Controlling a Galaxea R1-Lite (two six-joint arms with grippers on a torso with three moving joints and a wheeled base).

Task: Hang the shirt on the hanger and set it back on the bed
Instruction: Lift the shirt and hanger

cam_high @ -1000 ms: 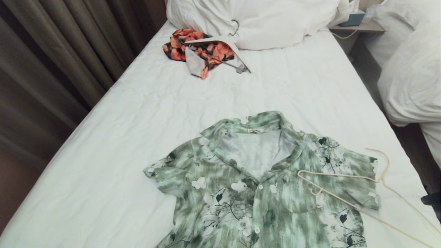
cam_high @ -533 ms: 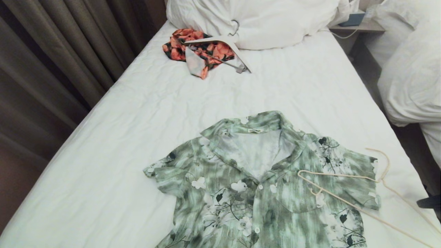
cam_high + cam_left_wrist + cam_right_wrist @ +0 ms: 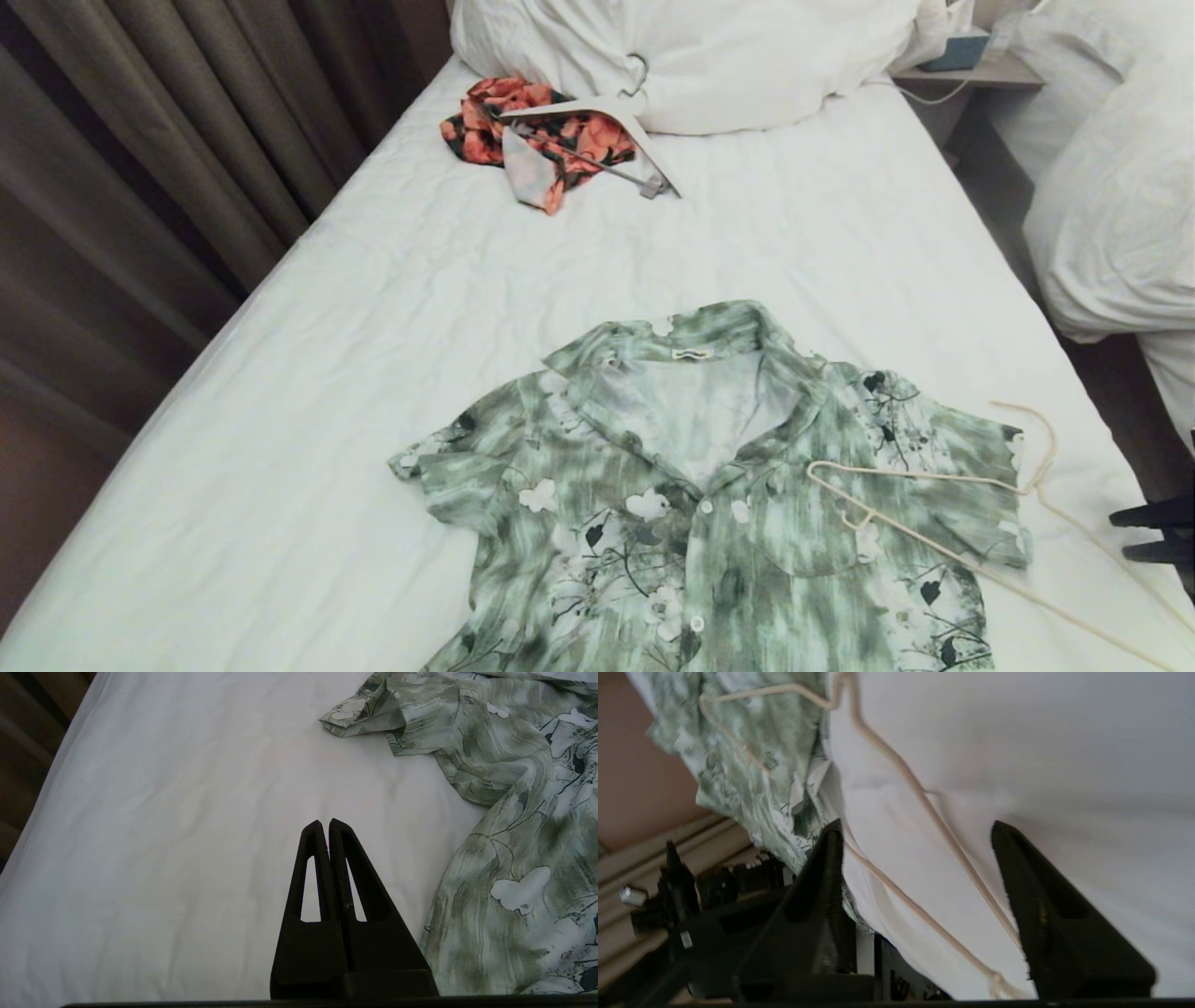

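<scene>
Now in from the bed's (image 3: 373, 373) right edge, right gripper (image 3: 1153, 534) with jaws newly apart beside the hanger (image 3: 920, 478) lying across the shirt (image 3: 709, 523), left gripper (image 3: 325, 826) parked, jaws together; risks snagging the sleeve with that thin wire.

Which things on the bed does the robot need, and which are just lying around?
Needed:
- shirt
- hanger
- bed
- right claw, open beside the hanger

Just lying around:
- orange-red flowery garment
- broad white hanger
- pillows
</scene>
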